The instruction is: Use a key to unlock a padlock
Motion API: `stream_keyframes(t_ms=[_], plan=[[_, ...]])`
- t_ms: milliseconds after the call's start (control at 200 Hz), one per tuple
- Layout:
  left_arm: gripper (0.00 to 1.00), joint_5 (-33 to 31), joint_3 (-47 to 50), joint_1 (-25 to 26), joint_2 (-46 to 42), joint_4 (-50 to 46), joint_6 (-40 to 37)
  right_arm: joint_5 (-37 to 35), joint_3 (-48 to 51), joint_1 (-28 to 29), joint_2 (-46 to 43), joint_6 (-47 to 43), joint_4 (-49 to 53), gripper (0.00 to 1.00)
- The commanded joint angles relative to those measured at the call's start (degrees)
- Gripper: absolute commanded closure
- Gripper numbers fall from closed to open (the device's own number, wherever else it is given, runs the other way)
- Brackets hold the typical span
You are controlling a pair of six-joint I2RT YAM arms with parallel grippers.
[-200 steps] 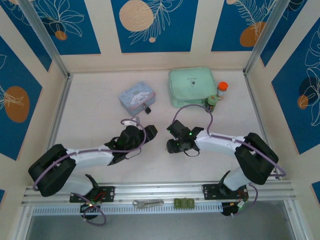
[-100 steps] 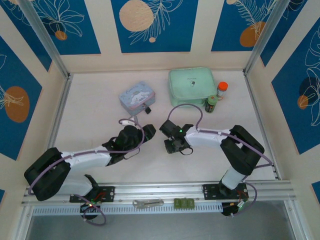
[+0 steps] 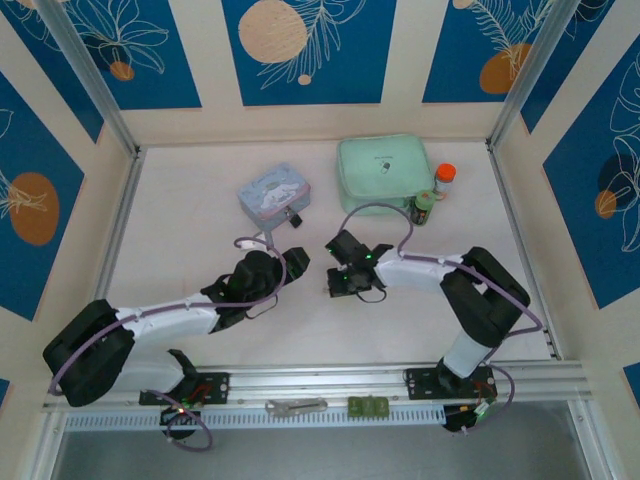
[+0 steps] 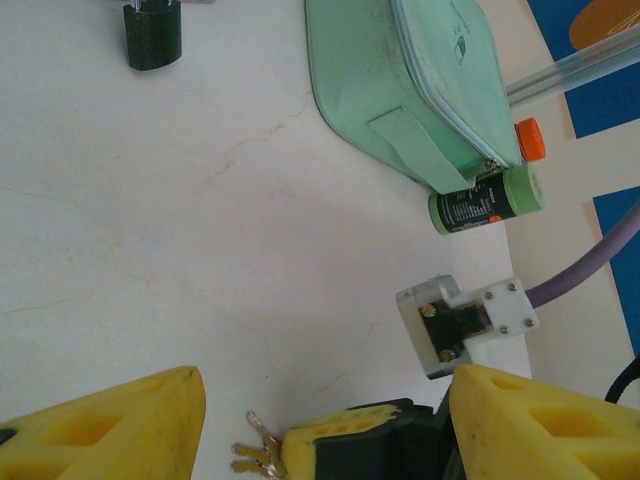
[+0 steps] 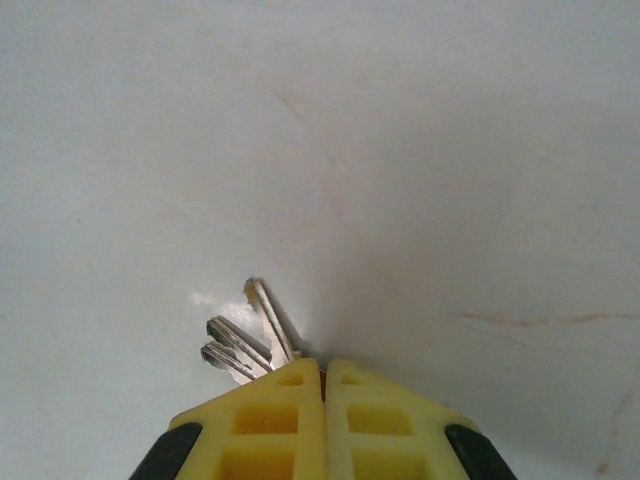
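On the bench [image 3: 190, 230], the right pincer [image 5: 322, 375] is pinching the key [image 5: 262, 320], the left pincer [image 3: 291, 263] is hovering with jaws apart, and the padlock [image 4: 152, 35] is sitting well away at the blue tin [image 3: 274, 193], apparently awaiting insertion and turning.

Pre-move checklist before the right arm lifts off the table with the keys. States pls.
1. Right gripper shut: ok.
2. Key clamped: cannot tell; the blades stick out beside the fingertips and the ring is hidden.
3. Single key picked out of the bunch: not ok; three blades fan out.
4. Left gripper open, holding nothing: ok.
5. Padlock steadied: not ok; nothing grips it, and it sits by the blue tin.
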State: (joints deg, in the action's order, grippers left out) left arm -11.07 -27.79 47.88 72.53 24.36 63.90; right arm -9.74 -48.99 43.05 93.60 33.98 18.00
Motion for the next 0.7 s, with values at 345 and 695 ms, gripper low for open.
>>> stream_keyframes(t_ms=[345, 695], plan=[[0.35, 5.71, -0.29, 0.25, 6.48, 8.22, 1.53, 17.34, 7.18, -8.56, -10.01, 4.92, -6.89, 1.00], [0.35, 6.87, -0.33, 0.29, 9.60, 15.32, 1.71, 18.89, 2.42, -12.34, -15.16, 5.48, -4.66, 1.00]])
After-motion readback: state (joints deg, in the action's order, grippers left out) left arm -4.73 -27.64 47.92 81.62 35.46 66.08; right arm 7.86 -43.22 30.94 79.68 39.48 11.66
